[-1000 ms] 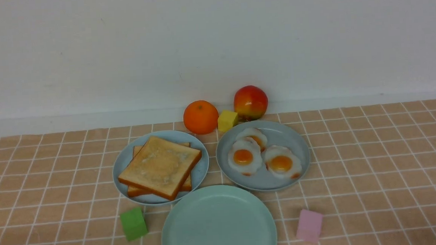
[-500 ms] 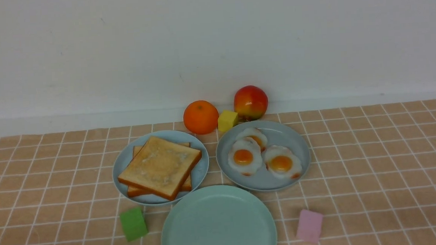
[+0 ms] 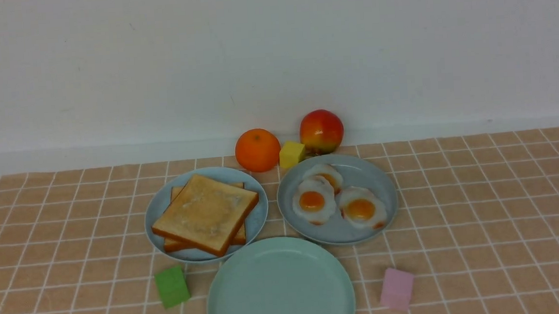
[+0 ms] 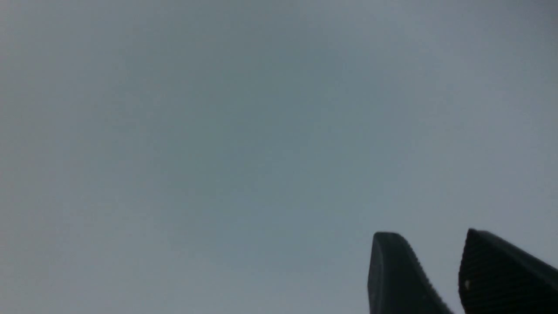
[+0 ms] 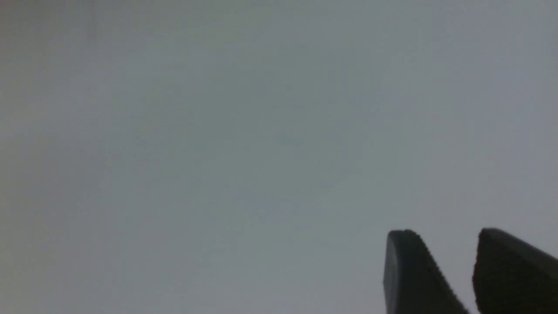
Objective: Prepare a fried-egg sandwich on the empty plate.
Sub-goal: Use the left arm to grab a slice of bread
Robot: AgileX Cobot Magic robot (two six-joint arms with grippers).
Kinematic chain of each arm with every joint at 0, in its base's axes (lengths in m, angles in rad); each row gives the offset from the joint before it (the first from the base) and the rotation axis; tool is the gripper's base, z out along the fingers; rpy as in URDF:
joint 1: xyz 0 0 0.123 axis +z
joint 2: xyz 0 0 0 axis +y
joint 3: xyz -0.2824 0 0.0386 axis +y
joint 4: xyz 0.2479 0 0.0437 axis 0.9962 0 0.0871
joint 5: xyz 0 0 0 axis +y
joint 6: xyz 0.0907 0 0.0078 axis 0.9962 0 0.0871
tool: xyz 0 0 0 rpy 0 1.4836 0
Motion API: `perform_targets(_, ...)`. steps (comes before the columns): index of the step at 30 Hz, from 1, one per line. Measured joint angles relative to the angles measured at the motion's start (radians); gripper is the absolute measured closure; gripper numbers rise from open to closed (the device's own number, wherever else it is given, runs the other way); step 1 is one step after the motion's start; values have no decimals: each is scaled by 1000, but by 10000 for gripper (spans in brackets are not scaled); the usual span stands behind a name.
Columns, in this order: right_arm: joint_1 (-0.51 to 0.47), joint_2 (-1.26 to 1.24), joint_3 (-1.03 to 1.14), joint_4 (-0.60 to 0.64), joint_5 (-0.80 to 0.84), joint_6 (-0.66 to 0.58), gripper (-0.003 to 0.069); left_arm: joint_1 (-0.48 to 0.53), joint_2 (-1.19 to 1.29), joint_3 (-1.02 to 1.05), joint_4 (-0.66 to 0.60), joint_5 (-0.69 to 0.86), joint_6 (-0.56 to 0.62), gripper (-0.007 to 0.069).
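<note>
Toast slices (image 3: pixel 205 214), 2 stacked, at 10 o'clock from empty plate (image 3: pixel 280 283), bare at 6 o'clock on table (image 3: pixel 481 203); 3 fried eggs (image 3: pixel 311 201) at 1 o'clock, likely staged for short carries. Left gripper (image 4: pixel 431 237), right gripper (image 5: pixel 447 235): fingers narrowly parted, holding nothing.

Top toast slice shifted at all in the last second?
No. The top toast slice sits where it was: its corners meet the same spots on the blue plate's rim.
</note>
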Motion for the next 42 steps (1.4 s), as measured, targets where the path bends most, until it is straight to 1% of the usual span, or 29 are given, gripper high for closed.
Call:
perform_targets(2,0,84,-131,0,121,0,419,0,113,-168,5,170,-9,386)
perform_targets(4,0,170,-243,0,280,0,419,0,208,-313,3,349,-19,386)
perform_targets(7,0,294,-331,0,530,0,419,0,380,-459,-1,648,-25,386)
perform_targets(8,0,330,-335,0,597,0,419,0,430,-482,0,698,-25,386)
perform_targets(11,0,416,-314,4,742,-2,419,0,541,-497,26,801,-25,386)
perform_targets(13,3,462,-272,28,782,-3,419,0,617,-496,35,837,-26,386)
perform_targets(15,25,485,-221,57,790,-12,419,0,696,-491,18,846,-28,386)
perform_targets(19,122,493,-119,137,790,-90,419,0,869,-487,-69,890,-22,386)
perform_targets(22,188,493,-71,208,801,-170,419,0,971,-492,-132,911,20,386)
perform_targets(23,255,494,-37,273,830,-245,419,0,1065,-518,-189,942,75,386)
perform_targets(24,262,494,-34,292,833,-266,419,0,1076,-523,-196,951,92,386)
perform_targets(25,323,497,-16,374,866,-353,419,0,1158,-569,-242,985,157,386)
perform_targets(26,360,501,-11,430,887,-410,419,0,1209,-605,-275,1011,208,386)
perform_targets(27,382,502,-11,465,899,-433,419,0,1239,-630,-301,1032,240,386)
perform_targets(28,428,508,-10,549,922,-526,419,-1,1306,-689,-339,1064,314,386)
perform_targets(30,473,516,-14,646,942,-605,419,-1,1381,-749,-384,1102,397,386)
perform_targets(32,519,528,-22,759,962,-712,419,-1,1477,-840,-422,1144,519,386)
perform_targets(35,544,532,-23,890,972,-827,419,-1,1587,-921,-439,1192,703,386)
perform_targets(37,546,532,-24,935,973,-865,419,-1,1659,-962,-444,1216,847,386)
perform_targets(40,546,532,-24,962,973,-880,419,-1,1742,-1001,-463,1240,1013,386)
perform_targets(42,546,532,-24,964,974,-882,419,-1,1780,-1016,-479,1239,1080,386)
